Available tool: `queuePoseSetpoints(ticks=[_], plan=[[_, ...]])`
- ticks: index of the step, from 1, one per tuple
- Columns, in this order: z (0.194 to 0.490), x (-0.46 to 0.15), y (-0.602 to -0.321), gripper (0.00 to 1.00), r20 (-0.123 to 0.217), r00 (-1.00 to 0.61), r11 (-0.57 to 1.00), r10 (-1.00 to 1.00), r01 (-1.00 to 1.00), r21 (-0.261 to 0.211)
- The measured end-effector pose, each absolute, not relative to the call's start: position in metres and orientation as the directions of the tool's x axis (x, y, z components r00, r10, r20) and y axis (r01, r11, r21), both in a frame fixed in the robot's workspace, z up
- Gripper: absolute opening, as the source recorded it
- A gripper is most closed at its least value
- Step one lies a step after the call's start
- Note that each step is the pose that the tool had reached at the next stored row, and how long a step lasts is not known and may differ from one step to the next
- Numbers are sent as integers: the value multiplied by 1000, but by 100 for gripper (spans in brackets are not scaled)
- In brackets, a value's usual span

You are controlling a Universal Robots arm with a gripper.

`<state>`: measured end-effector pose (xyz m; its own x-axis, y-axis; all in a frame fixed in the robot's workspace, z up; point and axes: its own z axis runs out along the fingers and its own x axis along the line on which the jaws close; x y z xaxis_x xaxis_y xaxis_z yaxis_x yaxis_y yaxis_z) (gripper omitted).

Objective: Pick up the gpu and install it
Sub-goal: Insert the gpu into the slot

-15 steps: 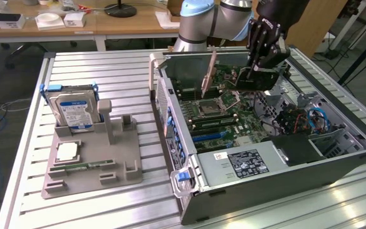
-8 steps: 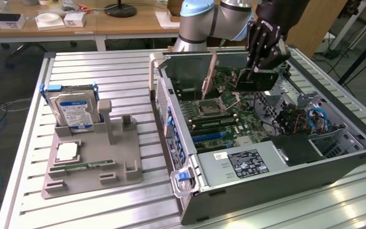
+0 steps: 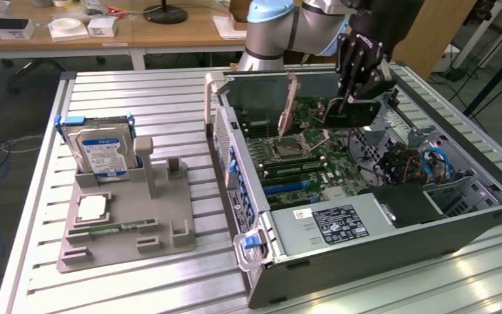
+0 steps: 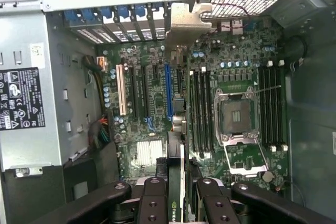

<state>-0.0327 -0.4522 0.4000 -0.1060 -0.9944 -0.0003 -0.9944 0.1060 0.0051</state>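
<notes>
Inside the open computer case (image 3: 382, 258), the end effector (image 3: 357, 98) hangs over the motherboard (image 3: 321, 163) with its fingers closed to a narrow gap on the gpu (image 3: 349, 116). The card is clear of the counter (image 3: 146, 91) and of the grey parts fixture (image 3: 125, 245), where the hard drive (image 3: 102, 154) stands upright.

In the wrist view the end effector (image 4: 181, 199) grips the gpu (image 4: 181, 161) edge-on, one finger on each face. The card runs lengthwise toward the rear wall, and its silver bracket (image 4: 185, 22) sits near the row of rear slot openings (image 4: 123, 17). The card's edge lies just beside the blue expansion slot (image 4: 168, 90), on the side nearer the memory slots (image 4: 202, 111).

Step in hand, by judgement: installation, with pickup complete. Whether the edge connector is in a slot cannot be told.

Seating appears to call for:
- the card edge parallel to the slot and directly over it
- the bracket lined up with a rear opening
- a straight push, with no tilt along the card
</notes>
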Motion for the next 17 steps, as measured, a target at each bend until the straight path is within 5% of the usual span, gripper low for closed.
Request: queuePoseSetpoints(ticks=[17], plan=[[394, -33, -452, 26, -14, -79, 79, -997, -997, 4]])
